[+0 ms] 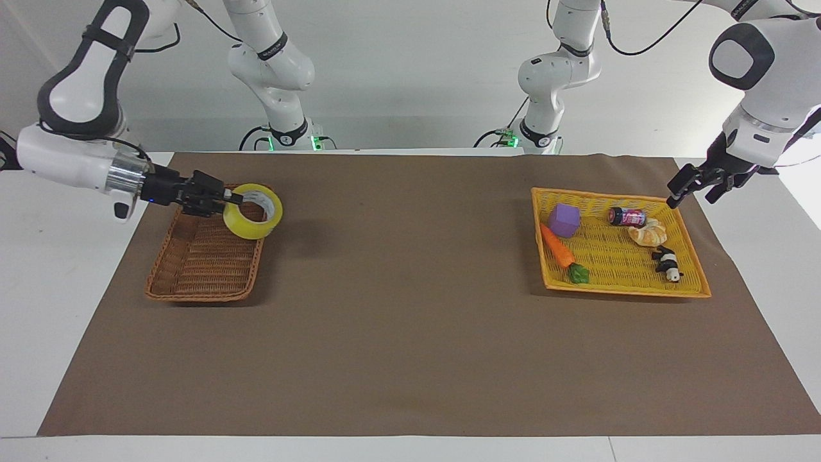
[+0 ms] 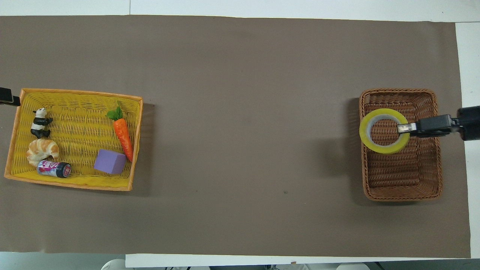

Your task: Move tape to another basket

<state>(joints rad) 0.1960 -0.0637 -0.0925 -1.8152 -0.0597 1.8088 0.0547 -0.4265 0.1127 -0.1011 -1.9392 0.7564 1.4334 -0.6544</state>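
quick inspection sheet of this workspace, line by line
surface: white table with a brown mat over most of it
job's things: tape held in the air over the brown basket, at its edge toward the table's middle, not yet set down
clutter: yellow tray holds a carrot, purple block, can, croissant and panda figure
grippers: right claw shut on the tape's wall; left claw waits over the yellow tray's corner
cables: black leads run along both arms
surroundings: white wall; a white box at the right arm's end
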